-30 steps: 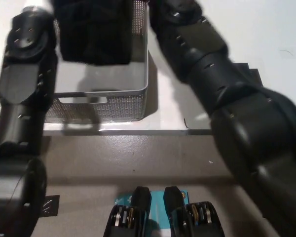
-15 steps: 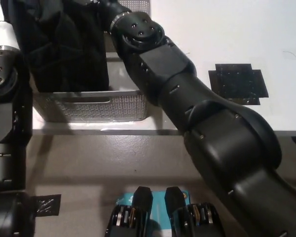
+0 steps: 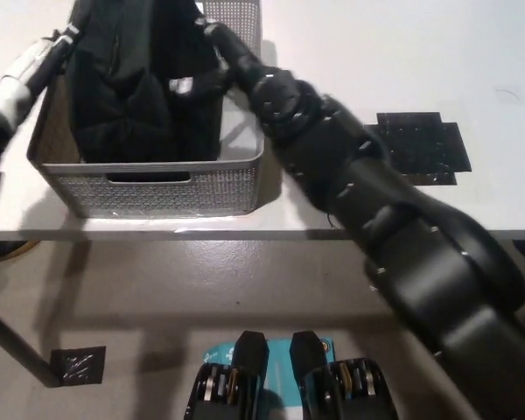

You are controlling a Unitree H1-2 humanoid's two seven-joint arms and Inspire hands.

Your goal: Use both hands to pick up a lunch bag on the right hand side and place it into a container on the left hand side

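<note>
Lunch bag (image 3: 136,87), black and soft, sitting down inside the grey perforated container (image 3: 157,185) at the tabletop's near-left corner, filling most of the bin and rising above its rim. Flanked by both arms. Right hand (image 3: 203,45) black against the bag's right side near the top, inside the container's right wall; grip on the fabric not discernible, black on black, but the hand is spread. Right arm (image 3: 367,201) running from that hand diagonally down across the container's right rim and off the tabletop's near edge toward the lower right. Left hand (image 3: 66,37) at the bag's upper left, mostly hidden; only the pale wrist and forearm (image 3: 22,77) clear, slanting over the container's left rim; finger state cannot be told. Black square mat (image 3: 420,147) flat on the white tabletop (image 3: 437,52), to the right of the arm, near the front edge, well apart from the container.
</note>
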